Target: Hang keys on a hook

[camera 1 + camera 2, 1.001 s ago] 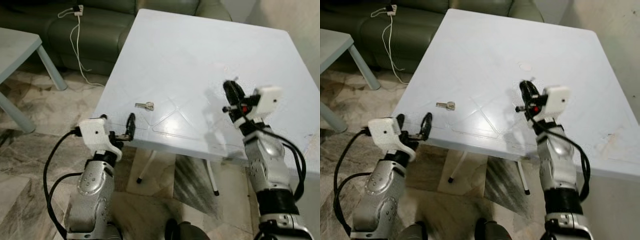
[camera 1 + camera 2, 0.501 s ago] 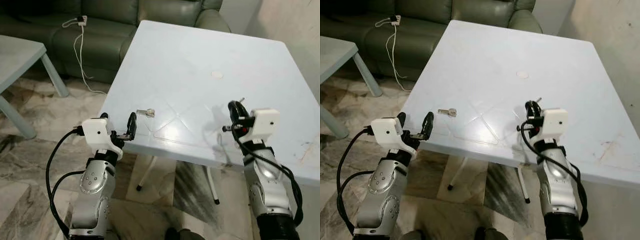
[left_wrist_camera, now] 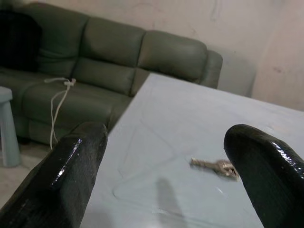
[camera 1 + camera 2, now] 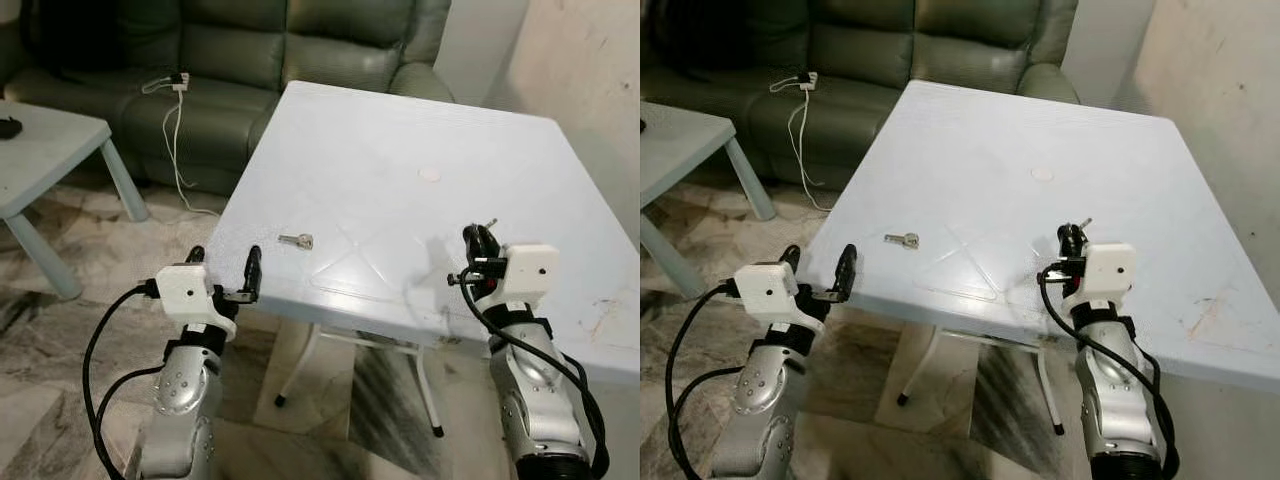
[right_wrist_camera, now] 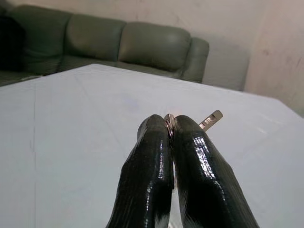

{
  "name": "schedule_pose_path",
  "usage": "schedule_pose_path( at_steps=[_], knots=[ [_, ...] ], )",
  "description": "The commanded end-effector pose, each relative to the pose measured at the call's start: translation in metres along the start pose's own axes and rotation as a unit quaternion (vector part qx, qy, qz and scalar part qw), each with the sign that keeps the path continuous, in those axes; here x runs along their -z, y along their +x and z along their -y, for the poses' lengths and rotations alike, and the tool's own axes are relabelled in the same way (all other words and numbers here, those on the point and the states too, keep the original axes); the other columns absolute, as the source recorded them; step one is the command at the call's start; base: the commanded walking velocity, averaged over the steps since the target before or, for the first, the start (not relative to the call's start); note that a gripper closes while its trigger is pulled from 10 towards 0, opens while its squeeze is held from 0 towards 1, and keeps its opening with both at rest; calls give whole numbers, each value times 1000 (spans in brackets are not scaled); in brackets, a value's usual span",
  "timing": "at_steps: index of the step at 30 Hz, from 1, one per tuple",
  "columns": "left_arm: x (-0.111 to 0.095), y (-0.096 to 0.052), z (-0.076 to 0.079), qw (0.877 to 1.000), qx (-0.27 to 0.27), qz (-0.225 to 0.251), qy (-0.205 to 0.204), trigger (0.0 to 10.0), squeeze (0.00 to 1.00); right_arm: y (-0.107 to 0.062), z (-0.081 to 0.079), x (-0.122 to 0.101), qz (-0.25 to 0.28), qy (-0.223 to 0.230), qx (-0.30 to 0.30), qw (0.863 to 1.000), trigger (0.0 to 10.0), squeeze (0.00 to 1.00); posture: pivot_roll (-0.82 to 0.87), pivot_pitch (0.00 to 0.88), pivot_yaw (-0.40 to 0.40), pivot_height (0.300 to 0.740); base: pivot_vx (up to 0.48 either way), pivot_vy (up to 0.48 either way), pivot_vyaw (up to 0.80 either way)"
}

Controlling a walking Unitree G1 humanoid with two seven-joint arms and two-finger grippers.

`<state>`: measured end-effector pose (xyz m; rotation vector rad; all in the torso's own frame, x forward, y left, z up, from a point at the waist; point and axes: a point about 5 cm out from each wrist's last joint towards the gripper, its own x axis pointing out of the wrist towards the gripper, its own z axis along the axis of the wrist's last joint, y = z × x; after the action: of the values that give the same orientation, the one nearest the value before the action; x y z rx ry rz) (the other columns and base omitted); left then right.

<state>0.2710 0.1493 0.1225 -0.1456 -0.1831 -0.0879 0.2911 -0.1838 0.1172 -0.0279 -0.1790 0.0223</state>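
Right gripper [image 4: 1071, 238] above table, keys [image 5: 211, 118] half-hidden

Worktop [image 4: 400, 150] pale blue-white, sofa [image 4: 250, 50] dark green, floor [image 4: 60, 340] grey-brown marble veining, claw fingers [image 5: 156, 166] glossy black, key [image 4: 296, 240] silver.

I see a key [image 4: 296, 240] on the table [image 4: 400, 140] near its front-left edge, sofa [image 4: 250, 50] behind the table, side table [image 4: 40, 140] off to the left, cable [image 4: 175, 130] on the sofa.
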Motion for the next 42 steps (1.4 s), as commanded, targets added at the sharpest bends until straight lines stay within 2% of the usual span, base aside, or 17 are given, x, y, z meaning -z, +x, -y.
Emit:
schedule_pose_path(
  at_steps=[1, 5, 15, 23, 26, 31, 36, 42],
  knots=[
    [2, 4, -1, 1000, -2, -4, -5, 10000, 0, -1, 3, 5, -13, -15, 11, 1000, 10000, 0, 67, 0, -98, 740, 0, 0, 0],
    [3, 8, -6, 1000, -8, -3, 1, 10000, 0, 0, 5, 10, -32, -18, 13, 999, 10000, 0, 64, 0, -97, 740, 0, 0, 0],
    [-2, 26, -12, 1000, -6, 7, 10, 10000, 0, 10, 4, 11, -43, -36, -3, 998, 10000, 0, 62, 0, -100, 740, 0, 0, -704],
    [-2, 33, -9, 1000, 6, 10, 16, 10000, 0, 17, 3, 11, -43, -48, -12, 998, 10000, 0, 47, 0, -82, 740, 0, 0, -755],
    [1, 34, -8, 999, 9, 4, 34, 10000, 0, 20, 1, 9, -38, -49, -16, 998, 10000, 0, 44, 0, -78, 740, 0, 0, -756],
    [4, 32, -8, 1000, 1, -5, 20, 10000, 0, 23, 0, 8, -37, -48, -16, 998, 10000, 0, 44, 0, -78, 740, 0, -349, -754],
    [6, 34, -6, 1000, -13, -7, -25, 10000, 0, 25, -1, 8, -37, -45, -16, 998, 10000, 0, 45, 5, -84, 740, 0, -192, -756],
    [5, 35, -7, 999, -27, -8, -17, 10000, 0, 26, -1, 7, -35, -46, -13, 998, 10000, 0, 49, 4, -89, 740, 0, 0, -756]
  ],
)
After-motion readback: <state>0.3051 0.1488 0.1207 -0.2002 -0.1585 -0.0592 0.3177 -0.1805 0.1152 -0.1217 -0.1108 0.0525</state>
